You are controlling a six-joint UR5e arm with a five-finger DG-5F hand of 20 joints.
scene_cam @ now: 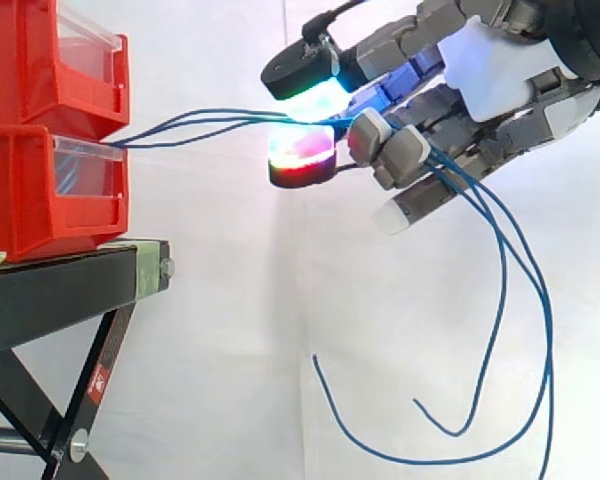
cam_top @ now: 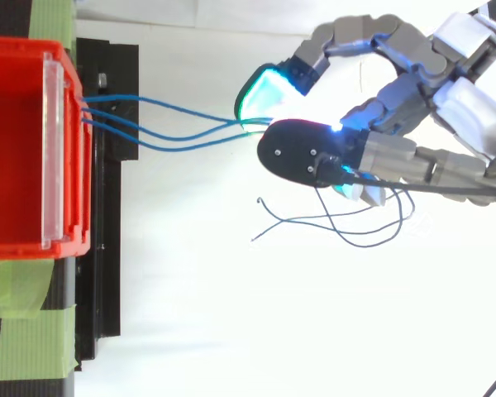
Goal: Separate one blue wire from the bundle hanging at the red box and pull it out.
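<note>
Three blue wires (scene_cam: 210,122) leave the front of the lower red bin (scene_cam: 40,190) and run almost level to the right, drawn together at my hand (scene_cam: 490,70). The hand is shut on them: a glowing upper pad and a lower red-green pad (scene_cam: 302,158) pinch the wires where they meet. From above, the wires (cam_top: 174,128) fan out from the bin (cam_top: 16,149) and converge under the green-lit fingertip (cam_top: 264,95). Behind the pinch the wires pass through the curled fingers and their loose ends (scene_cam: 500,330) hang down in long loops.
Two red bins are stacked on a black folding stand (scene_cam: 60,290), the upper one (scene_cam: 50,60) flush with the lower. Green tape (cam_top: 25,331) holds the setup at the stand's near edge. A white curtain lies behind and right of the stand.
</note>
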